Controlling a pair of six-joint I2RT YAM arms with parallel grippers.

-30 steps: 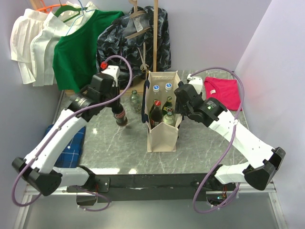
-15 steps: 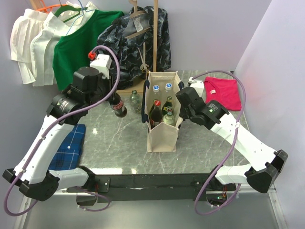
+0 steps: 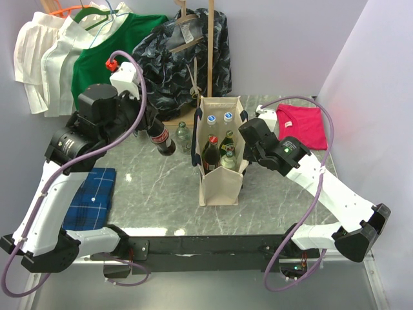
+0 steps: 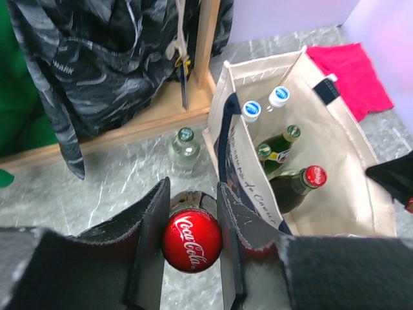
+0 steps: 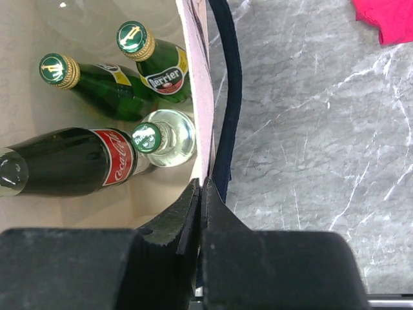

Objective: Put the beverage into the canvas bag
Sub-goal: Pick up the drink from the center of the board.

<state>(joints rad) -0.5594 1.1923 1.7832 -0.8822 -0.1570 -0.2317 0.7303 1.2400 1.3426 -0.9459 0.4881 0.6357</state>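
- Cream cloth, stiff and boxy: the canvas bag (image 3: 219,184) stands upright in the middle of the grey marbled worktop (image 3: 284,194). Its mouth is open and several glass bottles are already inside.
- Dark, smooth glass with a red cap: the cola bottle (image 3: 162,140) is clamped at the neck by the left pincer (image 4: 192,210).
- It hangs left of the bag, near but apart. Its long axis is tilted, base toward the bag, and it looks to be off the worktop.
- On the bag's right wall the right pincer (image 5: 201,188) is pinched flat on the rim beside the navy handle (image 5: 227,103), steadying the soft opening.
- The left arm carries, so the next move probably means lifting the base over the rim, then lowering.
- A clear bottle (image 4: 185,150) stands between the cola bottle and the bag, so it could be knocked.
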